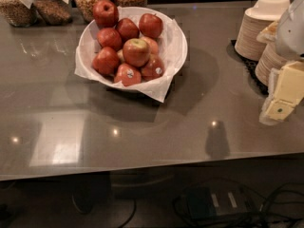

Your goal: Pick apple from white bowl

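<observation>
apple [136, 51]: red, yellow-green patch round stem. neighbour apples [110, 38]: darker even red, two with small white stickers. white bowl [182, 42], white paper lining [159, 90]. desk [142, 137]: glossy grey-brown, pale light glints. stacked bowls [256, 32]: beige. claw [279, 109], at right edge over desk: cream-yellow, small dark dot.

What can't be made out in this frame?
Camera view:
Claw, right edge, over the counter: partly cropped by the frame.
Apple underside: hidden by neighbouring apples in the white bowl.
Jars: tops cut by top edge.
Sticker print: too small.
</observation>
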{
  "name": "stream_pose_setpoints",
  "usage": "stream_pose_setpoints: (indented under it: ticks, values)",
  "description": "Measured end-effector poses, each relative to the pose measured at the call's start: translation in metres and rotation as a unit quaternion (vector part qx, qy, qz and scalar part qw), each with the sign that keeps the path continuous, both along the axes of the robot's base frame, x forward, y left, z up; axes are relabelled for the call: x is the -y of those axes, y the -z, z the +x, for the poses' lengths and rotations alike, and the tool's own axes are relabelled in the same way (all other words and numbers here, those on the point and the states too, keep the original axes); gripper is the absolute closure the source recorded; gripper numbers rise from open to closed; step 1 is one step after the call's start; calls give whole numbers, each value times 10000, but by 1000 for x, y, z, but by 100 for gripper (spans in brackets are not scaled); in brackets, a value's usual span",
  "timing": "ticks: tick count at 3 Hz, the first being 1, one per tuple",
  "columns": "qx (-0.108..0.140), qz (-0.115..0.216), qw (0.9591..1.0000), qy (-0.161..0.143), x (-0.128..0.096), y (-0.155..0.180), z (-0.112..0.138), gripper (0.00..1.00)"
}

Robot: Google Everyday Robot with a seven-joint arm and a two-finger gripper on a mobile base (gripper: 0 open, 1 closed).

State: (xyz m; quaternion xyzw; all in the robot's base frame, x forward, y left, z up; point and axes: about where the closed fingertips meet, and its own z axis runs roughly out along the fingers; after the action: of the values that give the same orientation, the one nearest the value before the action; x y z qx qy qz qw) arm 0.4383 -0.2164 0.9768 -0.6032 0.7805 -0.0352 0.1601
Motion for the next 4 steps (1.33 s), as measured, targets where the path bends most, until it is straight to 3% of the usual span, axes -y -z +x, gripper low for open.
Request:
stream_pose_setpoints:
  ticks: [1, 2, 3, 4]
  values:
    - [14, 3, 10000, -3, 0, -1, 0, 0]
    - [356, 294, 9987, -207, -19, -13, 20, 0]
    - [766, 802, 9930, -417, -48, -26, 50, 0]
    - [1102, 1336, 9822, -732, -89, -40, 82, 0]
